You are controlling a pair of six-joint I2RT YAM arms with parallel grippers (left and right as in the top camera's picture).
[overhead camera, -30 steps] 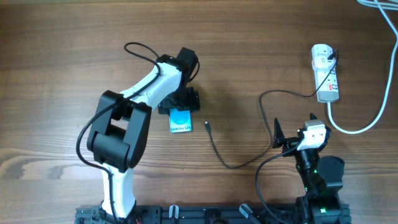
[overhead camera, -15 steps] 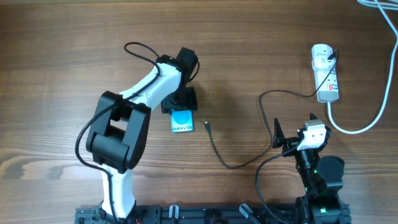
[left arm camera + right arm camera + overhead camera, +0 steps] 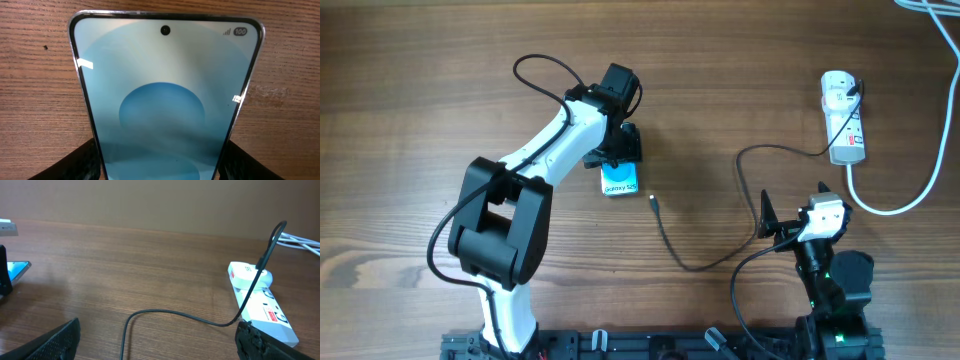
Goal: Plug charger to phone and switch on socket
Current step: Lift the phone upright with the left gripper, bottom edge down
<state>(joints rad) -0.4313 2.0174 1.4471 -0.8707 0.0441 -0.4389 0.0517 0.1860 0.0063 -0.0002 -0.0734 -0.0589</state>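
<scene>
- Wood-grain tabletop is seen under everything in the overhead view.
- The phone is held just above the table left of centre, turquoise-and-white screen up, with small text along its near edge.
- Its middle is clamped by the left gripper. In the left wrist view a dark finger is pressed against each long side of the silver rim.
- The charger is laid in a loose curl across the wood. Its connector tip is found just right of the phone, apart from it.
- The cable's other end is led up to the white adapter plugged into the socket, which is placed at the far right, well apart from the phone.
- A thick white cord is looped away from the socket.
- The right gripper is held well above the table on the right side, its fingers spread wide.
</scene>
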